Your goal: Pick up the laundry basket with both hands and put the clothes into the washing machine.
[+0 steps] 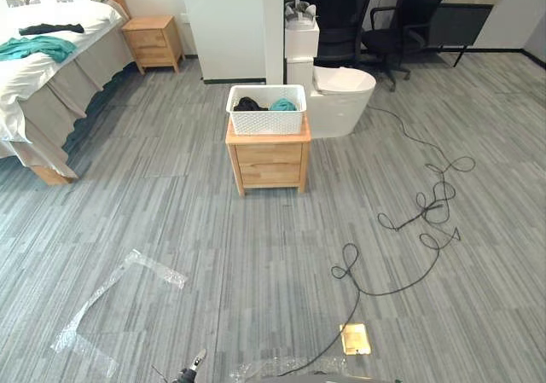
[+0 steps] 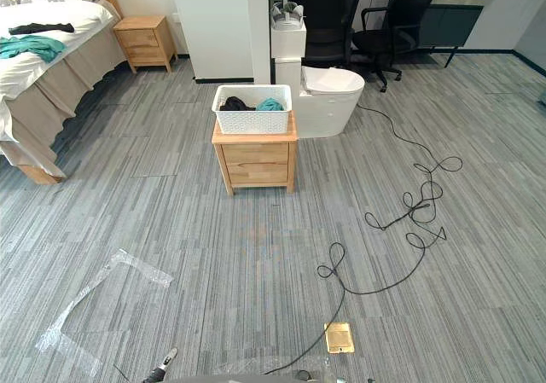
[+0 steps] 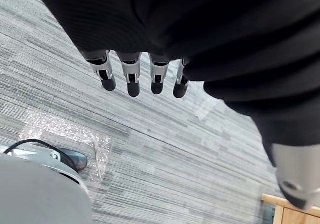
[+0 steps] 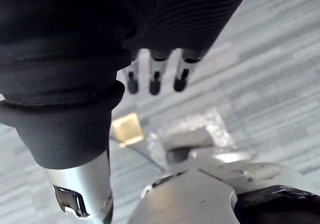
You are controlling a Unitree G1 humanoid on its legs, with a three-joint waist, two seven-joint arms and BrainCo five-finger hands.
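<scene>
A white perforated laundry basket (image 1: 266,110) stands on a small wooden two-drawer cabinet (image 1: 268,159) in the middle of the room, some way ahead of me. Dark and teal clothes (image 1: 264,104) lie inside it. Right behind it is a white toilet with a white box on its back. My left hand (image 3: 132,79) hangs over the grey floor with straight fingers and holds nothing. My right hand (image 4: 155,79) also hangs over the floor, fingers straight and empty. Both hands are far from the basket.
A bed (image 1: 38,55) with teal and dark clothes on it stands at the left, a wooden nightstand (image 1: 153,42) beside it. Black office chairs (image 1: 375,16) are at the back. A black cable (image 1: 418,212) loops across the floor at right. Clear plastic film (image 1: 111,302) and a brass floor plate (image 1: 356,339) lie near me.
</scene>
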